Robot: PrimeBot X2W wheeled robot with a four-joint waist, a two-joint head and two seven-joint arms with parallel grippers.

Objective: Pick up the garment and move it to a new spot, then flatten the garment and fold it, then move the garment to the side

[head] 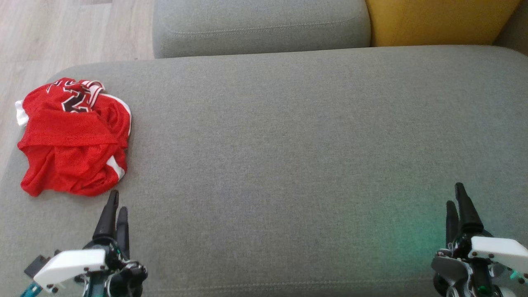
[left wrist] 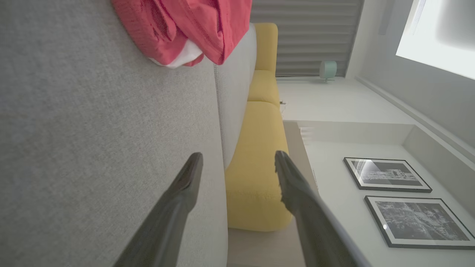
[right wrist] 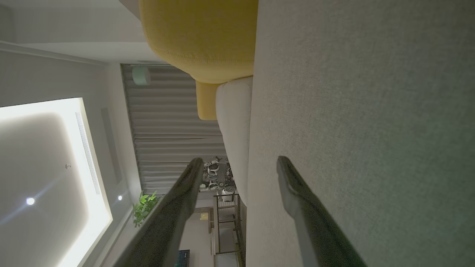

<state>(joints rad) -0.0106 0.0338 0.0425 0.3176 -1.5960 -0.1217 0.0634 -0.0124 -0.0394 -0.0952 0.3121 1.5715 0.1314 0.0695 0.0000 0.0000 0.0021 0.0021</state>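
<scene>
Left gripper [head: 118, 202] and right gripper [head: 455, 194] hover with fingers spread, empty, above the grey cushion [head: 288, 144]; the crumpled red garment [head: 72, 138] lies just beyond the left one.

Garment [left wrist: 193, 29] cut by left wrist view's top edge; number [head: 75, 101] half-hidden in folds.

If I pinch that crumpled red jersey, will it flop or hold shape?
Probably floppy: the red jersey lies in soft folds, so it should drape when lifted. Likely light: the fabric looks thin. Pushed, it would probably bunch, not slide.
</scene>
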